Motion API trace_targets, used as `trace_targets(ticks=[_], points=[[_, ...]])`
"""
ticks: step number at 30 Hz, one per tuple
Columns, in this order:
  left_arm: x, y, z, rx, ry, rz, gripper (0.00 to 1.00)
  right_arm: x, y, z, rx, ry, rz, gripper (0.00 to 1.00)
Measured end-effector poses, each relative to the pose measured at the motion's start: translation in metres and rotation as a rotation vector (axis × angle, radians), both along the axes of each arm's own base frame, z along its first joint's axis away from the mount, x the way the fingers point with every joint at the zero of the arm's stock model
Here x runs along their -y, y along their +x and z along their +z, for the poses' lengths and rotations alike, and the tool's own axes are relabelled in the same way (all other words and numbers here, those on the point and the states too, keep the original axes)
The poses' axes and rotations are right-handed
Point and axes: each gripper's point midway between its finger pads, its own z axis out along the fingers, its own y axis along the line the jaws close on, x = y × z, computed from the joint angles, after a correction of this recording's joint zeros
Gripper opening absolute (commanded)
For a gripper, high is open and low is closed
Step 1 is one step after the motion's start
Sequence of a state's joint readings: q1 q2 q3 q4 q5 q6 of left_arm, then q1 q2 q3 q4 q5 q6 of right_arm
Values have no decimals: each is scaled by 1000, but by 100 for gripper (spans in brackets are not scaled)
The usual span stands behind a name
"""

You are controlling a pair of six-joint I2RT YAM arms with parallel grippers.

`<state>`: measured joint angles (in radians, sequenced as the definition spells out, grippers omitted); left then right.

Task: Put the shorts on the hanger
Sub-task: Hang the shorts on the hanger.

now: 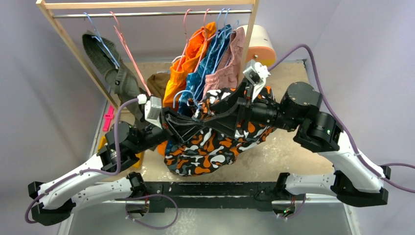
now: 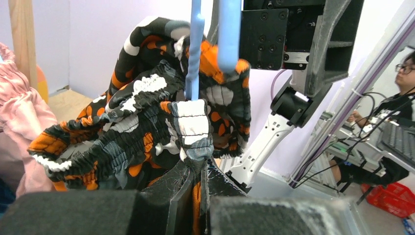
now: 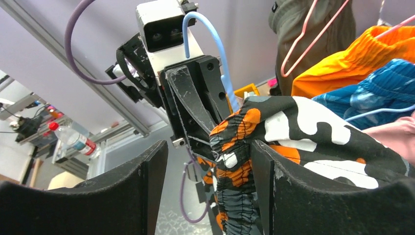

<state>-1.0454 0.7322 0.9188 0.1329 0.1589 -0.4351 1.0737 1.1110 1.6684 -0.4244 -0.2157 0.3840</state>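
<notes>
Holds the shorts (image 1: 205, 147) bunched mid frame in the top view, between both arms, just in front of the clothes on the rack (image 1: 147, 4). Grips the elastic waistband tight in the left pincer (image 2: 198, 165), right at the foot of the hanger (image 2: 194, 54) wire running up the frame. Shows the right pincer (image 3: 205, 156) with fingers spread, waistband edge between them, touching or just beside the right-hand finger, not gripped. Risks, as a guess: sliding off the wire with only one clamp on the fabric; snagging the elastic on the spread fingers when backing out; knocking the orange shorts (image 1: 183, 68) and pink shorts (image 1: 230, 63) close behind. Leaves little room toward the top of the frame by the rack; offers more open desk (image 1: 288, 147) toward the lower right of the top view
</notes>
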Motion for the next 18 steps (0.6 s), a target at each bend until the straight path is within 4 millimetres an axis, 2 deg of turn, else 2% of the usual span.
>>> trace_targets(ticks=[9,18], points=[[-9,-12,14,14,-92,-39,0,20,-5,22,101,38,-17,72],[-14,-17,36,38,-188,-54,0,7,-3,14,116,-4,17,75]])
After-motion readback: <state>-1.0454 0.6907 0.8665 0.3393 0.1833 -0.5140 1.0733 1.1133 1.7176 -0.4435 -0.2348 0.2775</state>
